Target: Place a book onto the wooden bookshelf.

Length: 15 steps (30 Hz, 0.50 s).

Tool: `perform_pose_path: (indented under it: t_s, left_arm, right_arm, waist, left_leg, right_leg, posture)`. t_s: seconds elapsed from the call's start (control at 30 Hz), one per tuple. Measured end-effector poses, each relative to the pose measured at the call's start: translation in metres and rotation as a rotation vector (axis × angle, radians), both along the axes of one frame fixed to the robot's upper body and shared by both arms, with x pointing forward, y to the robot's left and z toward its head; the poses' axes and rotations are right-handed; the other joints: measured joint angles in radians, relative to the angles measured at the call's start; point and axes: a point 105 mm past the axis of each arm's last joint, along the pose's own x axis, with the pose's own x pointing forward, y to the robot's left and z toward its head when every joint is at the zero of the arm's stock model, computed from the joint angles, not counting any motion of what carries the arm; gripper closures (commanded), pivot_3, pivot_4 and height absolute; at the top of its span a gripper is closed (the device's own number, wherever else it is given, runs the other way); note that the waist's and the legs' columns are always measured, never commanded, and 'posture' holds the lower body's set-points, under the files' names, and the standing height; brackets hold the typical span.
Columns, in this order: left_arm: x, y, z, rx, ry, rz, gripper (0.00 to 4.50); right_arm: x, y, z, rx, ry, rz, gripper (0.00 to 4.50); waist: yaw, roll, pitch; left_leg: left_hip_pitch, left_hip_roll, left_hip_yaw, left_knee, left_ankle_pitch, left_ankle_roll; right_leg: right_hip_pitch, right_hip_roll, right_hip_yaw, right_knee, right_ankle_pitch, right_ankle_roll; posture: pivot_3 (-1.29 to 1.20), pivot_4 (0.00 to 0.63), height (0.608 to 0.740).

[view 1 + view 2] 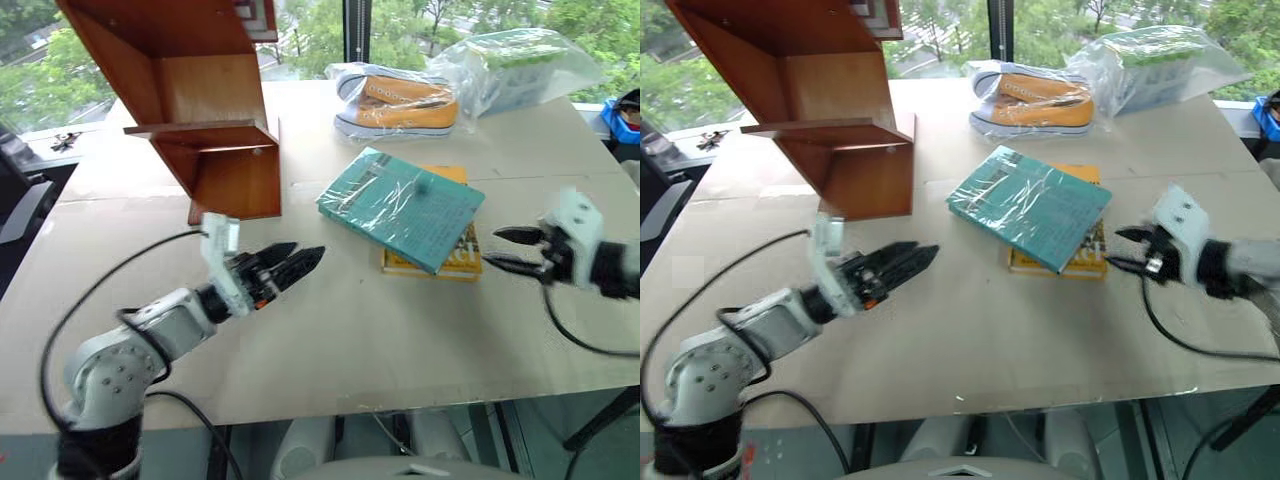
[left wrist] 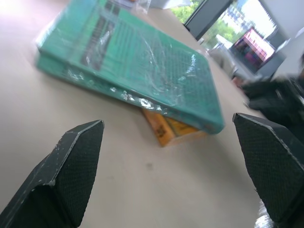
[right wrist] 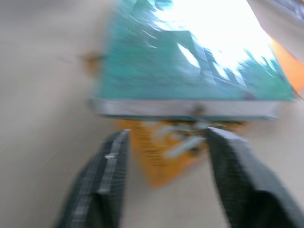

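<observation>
A wide, pale desk (image 1: 330,340) fills the scene, with windows and green trees behind it. At its far left stands the wooden bookshelf (image 1: 195,110), a large reddish-brown unit with slanted side panels and a flat middle board. At the far edge, right of the shelf, an orange and white sneaker (image 1: 400,103) lies in clear wrap, and beside it sits a clear plastic bag (image 1: 520,68) holding something pale green. Near the middle of the desk lies the book (image 1: 400,205), thin and teal-green in shiny plastic wrap, resting tilted on top of a yellow book (image 1: 440,262) whose near edge shows beneath it. The left gripper (image 1: 290,266) hangs low over the desk to the left of the two books, apart from them, pointing toward them with its jaws spread wide and empty. The right gripper (image 1: 512,250) is just beside the right edge of the books, pointing at them, its jaws parted and holding nothing.
</observation>
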Motion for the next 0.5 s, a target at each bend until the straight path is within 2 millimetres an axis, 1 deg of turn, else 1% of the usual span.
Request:
perform_pose_path:
  t_s: [0.03, 0.07, 0.1, 0.17, 0.27, 0.37, 0.5]
  left_arm:
    - [0.001, -0.001, -0.002, -0.012, 0.020, 0.002, 0.00]
    - [0.007, -0.006, -0.008, -0.055, 0.089, 0.010, 0.00]
    - [0.012, -0.007, -0.012, -0.084, 0.134, 0.024, 0.00]
    - [0.024, -0.014, -0.022, -0.156, 0.234, 0.049, 0.00]
    - [0.040, -0.022, -0.028, -0.223, 0.324, 0.079, 0.00]
    - [0.053, -0.037, -0.031, -0.326, 0.418, 0.094, 0.00]
    - [0.066, -0.058, -0.038, -0.413, 0.541, 0.114, 0.00]
  right_arm:
    - [-0.003, 0.000, 0.001, 0.007, -0.003, 0.000, 0.68]
    - [-0.015, -0.004, 0.004, 0.046, -0.009, -0.013, 0.23]
    - [-0.022, -0.004, 0.005, 0.076, -0.008, -0.011, 0.06]
    - [-0.037, -0.003, 0.009, 0.136, -0.015, -0.007, 0.06]
    - [-0.046, -0.003, 0.014, 0.210, -0.040, -0.020, 0.06]
    - [-0.050, -0.004, 0.016, 0.252, -0.060, -0.036, 0.06]
    - [-0.047, -0.002, 0.020, 0.265, -0.106, -0.044, 0.06]
  waist:
    - [-0.002, 0.000, 0.000]
    - [-0.002, 0.000, 0.000]
    - [-0.001, 0.000, 0.000]
    - [-0.001, 0.000, 0.000]
    - [-0.002, -0.001, 0.000]
    - [-0.002, -0.001, 0.000]
    - [-0.001, -0.001, 0.000]
  left_leg:
    - [0.002, 0.000, 0.000, 0.000, 0.000, 0.000]
    - [0.007, 0.000, 0.001, 0.000, 0.000, 0.000]
    - [0.010, 0.000, 0.000, 0.000, 0.000, 0.000]
    - [0.014, 0.000, -0.001, -0.001, 0.000, 0.000]
    - [0.023, 0.000, 0.001, -0.002, 0.000, 0.000]
    - [0.025, -0.001, 0.001, -0.001, 0.000, 0.000]
    - [0.025, -0.001, 0.001, -0.001, 0.000, 0.000]
  right_leg:
    - [0.002, 0.000, 0.001, 0.001, 0.000, 0.000]
    - [0.006, 0.000, 0.001, 0.001, 0.000, 0.000]
    - [0.009, 0.001, 0.000, 0.001, 0.000, 0.000]
    - [0.013, 0.001, 0.000, 0.001, 0.000, 0.000]
    - [0.021, 0.002, 0.001, 0.001, 0.001, 0.000]
    - [0.024, 0.002, 0.001, 0.000, 0.001, 0.000]
    - [0.024, 0.002, 0.001, 0.000, 0.000, 0.000]
  posture:
    - [0.00, 0.150, 0.740]
    - [0.00, 0.150, 0.740]
    - [0.00, 0.150, 0.740]
    - [0.00, 0.150, 0.740]
    - [0.00, 0.150, 0.740]
    - [0.00, 0.150, 0.740]
    - [0.00, 0.150, 0.740]
